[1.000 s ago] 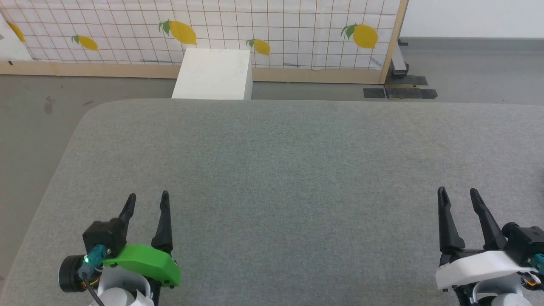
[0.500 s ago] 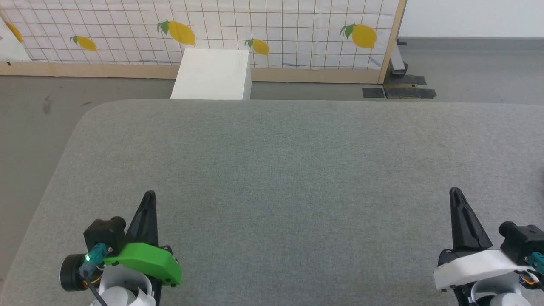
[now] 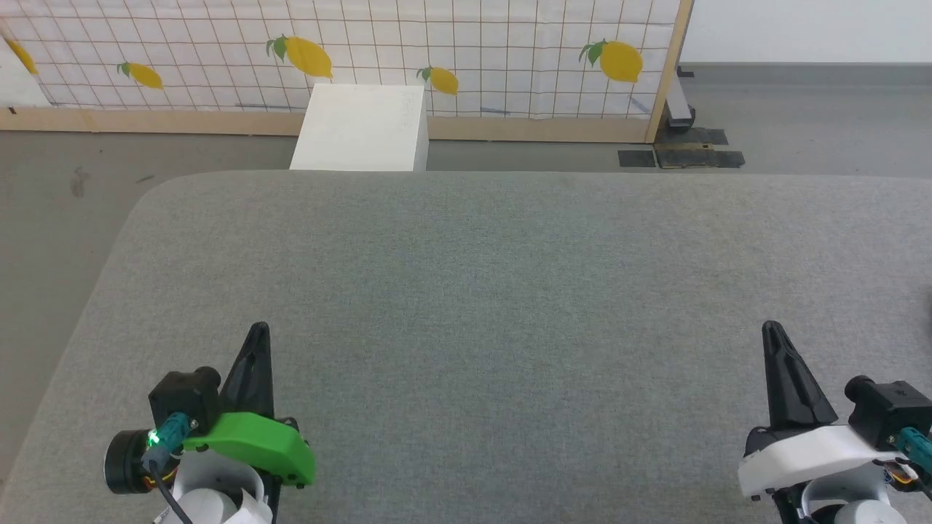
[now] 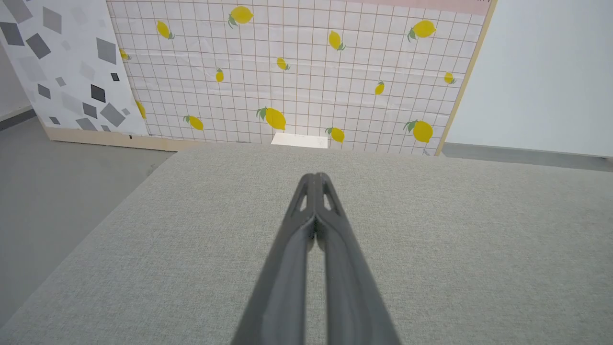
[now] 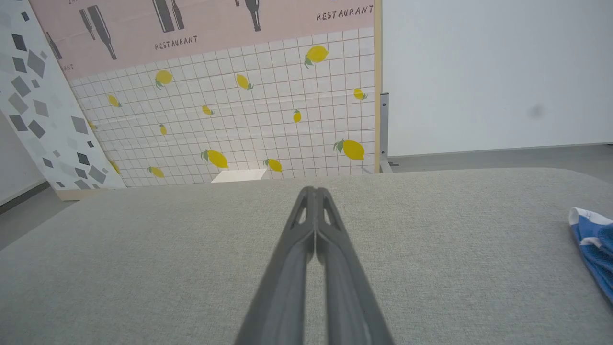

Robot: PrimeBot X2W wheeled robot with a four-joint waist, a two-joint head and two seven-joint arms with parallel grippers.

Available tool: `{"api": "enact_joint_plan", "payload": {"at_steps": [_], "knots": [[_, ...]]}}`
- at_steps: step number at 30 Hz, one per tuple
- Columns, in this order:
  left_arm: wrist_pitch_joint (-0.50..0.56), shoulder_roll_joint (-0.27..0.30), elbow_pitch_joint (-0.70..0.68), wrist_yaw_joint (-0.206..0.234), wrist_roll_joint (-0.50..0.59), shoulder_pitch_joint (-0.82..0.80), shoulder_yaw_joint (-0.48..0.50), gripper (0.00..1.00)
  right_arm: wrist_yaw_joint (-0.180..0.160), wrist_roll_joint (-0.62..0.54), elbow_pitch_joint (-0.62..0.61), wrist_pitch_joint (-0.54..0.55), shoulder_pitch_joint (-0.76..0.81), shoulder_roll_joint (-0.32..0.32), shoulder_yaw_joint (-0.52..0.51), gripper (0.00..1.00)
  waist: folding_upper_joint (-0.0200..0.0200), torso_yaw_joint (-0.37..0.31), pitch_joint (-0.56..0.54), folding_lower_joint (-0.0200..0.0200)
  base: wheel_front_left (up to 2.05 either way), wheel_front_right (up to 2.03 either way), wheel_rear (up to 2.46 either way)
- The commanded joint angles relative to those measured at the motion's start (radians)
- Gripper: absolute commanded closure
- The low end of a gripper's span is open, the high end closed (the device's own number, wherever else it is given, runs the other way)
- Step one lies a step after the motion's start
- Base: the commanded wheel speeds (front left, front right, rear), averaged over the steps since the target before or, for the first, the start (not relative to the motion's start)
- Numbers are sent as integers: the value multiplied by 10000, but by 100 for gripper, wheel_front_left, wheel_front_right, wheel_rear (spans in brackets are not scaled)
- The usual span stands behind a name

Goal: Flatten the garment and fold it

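The garment [image 5: 594, 247], bright blue with a white edge, peeks in at the right edge of the right wrist view, lying on the grey padded table [image 3: 495, 291] well to the right of my right gripper [image 5: 313, 191]. Both grippers hover over the table's near side with nothing in them. My left gripper [image 3: 258, 331] is shut at the lower left of the head view, its fingers [image 4: 313, 179] pressed together. At the lower right my right gripper [image 3: 772, 329] is shut too.
Beyond the table's far edge stands a white box [image 3: 360, 127] on the grey floor. A lemon-patterned tiled panel [image 3: 364, 51] with a wooden frame runs behind it. The table's rounded left corner [image 3: 153, 196] drops off to the floor.
Both grippers have gone from open to shut, with nothing between the fingers. The head view has shifted slightly.
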Motion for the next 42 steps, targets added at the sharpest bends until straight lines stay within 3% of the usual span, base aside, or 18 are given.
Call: {"api": "enact_joint_plan", "payload": {"at_steps": [1, 42], "knots": [[47, -105, -60, -82, 225, 131, 90, 100, -3, -124, -75, 56, -34, 6, 43, 100, 0, -4, 0, 0, 0, 0, 0], [705, -965, -474, -594, 1731, 364, 982, 100, -8, -808, -415, 682, -83, 14, 380, 100, 0, -124, 0, 0, 0, 0, 0]]}}
